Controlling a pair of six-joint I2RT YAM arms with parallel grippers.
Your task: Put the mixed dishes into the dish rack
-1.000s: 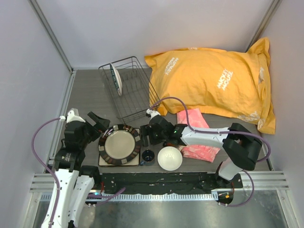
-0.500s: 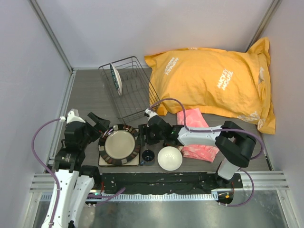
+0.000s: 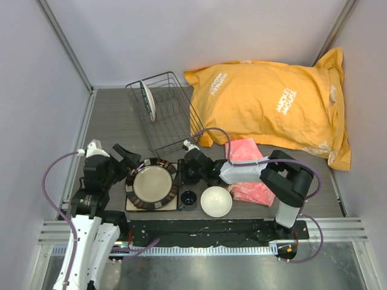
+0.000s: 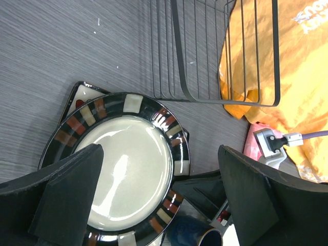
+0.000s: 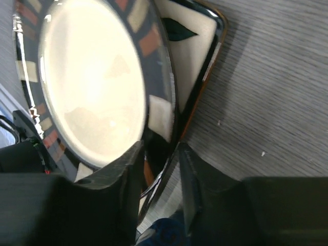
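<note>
Right arm lies low, reaching leftward across the tabletop [image 3: 115, 127]. The right fingers [image 5: 123, 189] straddle the right-hand edge of the cream-centred plate [image 5: 92, 77] and the square dark tray [image 5: 189, 61] under it. They are partly closed; whether they press cannot be told.

Left fingers [image 4: 66, 195] hover over the plate's left rim, spread wide, holding nothing.

Count:
- two plates
- one tray
- one white bowl [image 3: 216, 201]
- one dark-blue cup [image 3: 188, 198]
- one dish rack [image 3: 169, 118]

The white patterned plate [image 3: 148, 99] stands on edge in the rack, back left. The right wrist view shows the straddled rim; in the top view the arm covers only the fingertips.
</note>
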